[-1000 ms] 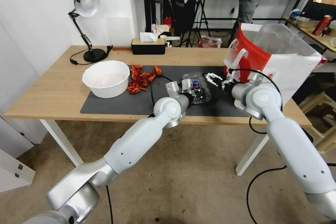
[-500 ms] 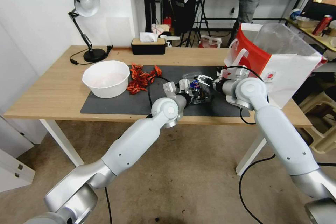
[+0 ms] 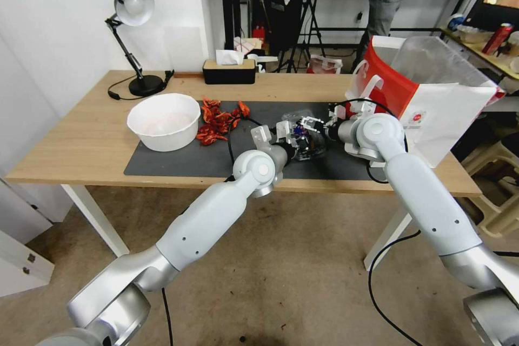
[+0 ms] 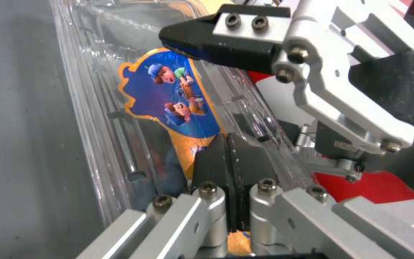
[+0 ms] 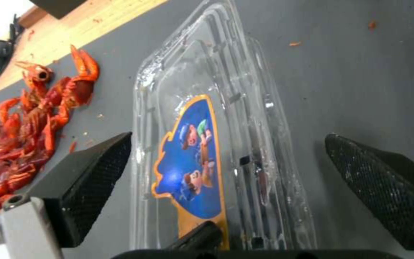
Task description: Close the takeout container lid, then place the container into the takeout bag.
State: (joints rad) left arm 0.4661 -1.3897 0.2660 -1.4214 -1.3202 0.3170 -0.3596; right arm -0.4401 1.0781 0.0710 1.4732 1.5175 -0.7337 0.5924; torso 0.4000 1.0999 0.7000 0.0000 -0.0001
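Right gripper [image 3: 309, 122] has closed in, apparently straddling takeout container [image 3: 303, 138].

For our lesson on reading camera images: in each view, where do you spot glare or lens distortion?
Head view: the white table legs lean inward, a wide-lens distortion. Left wrist view: white glare streaks run along the clear plastic clamshell container. Right wrist view: glare whitens its rim near the red crayfish, and the open right hand frames it.

wooden table [image 3: 92, 135], dark mat [image 3: 211, 157], lamp [image 3: 132, 38]
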